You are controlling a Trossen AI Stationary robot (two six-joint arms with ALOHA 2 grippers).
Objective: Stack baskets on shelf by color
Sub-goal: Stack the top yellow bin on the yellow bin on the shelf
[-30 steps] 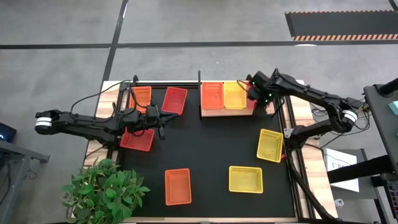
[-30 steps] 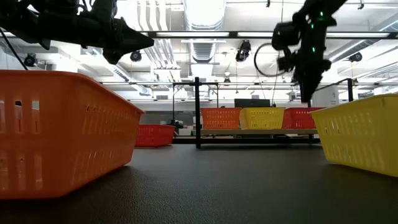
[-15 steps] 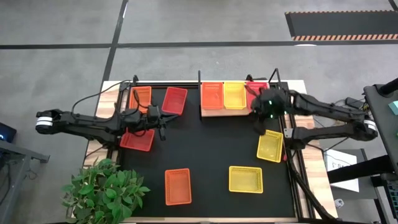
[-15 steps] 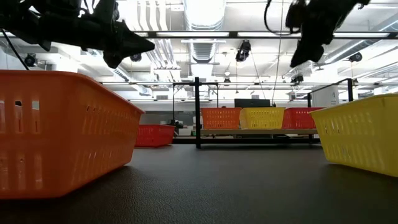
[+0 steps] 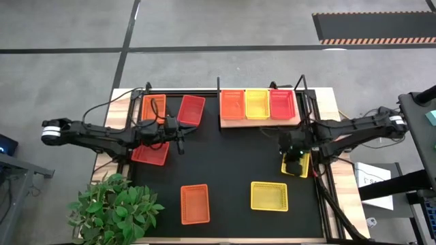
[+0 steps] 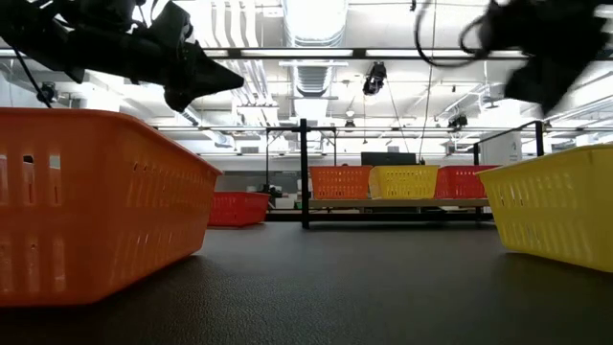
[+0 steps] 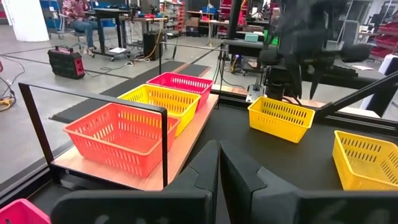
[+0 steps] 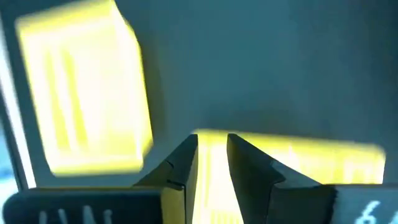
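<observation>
The light-brown wooden shelf with thin black posts (image 5: 259,121) sits at the far edge of the black table mat (image 5: 231,167), and three mesh plastic baskets stand on it side by side — orange (image 5: 232,104), yellow (image 5: 257,103), red (image 5: 282,103). Loose baskets lie scattered over the mat: a yellow one by the right edge (image 5: 296,160), another yellow one near the front (image 5: 268,196), an orange one beside it (image 5: 194,203), red ones on the left (image 5: 191,109). The right gripper (image 8: 212,163) hovers over the right-edge yellow basket, fingers a narrow gap apart, grasping nothing. The left gripper (image 7: 219,163) hangs above the left side — fingers pressed together, empty.
</observation>
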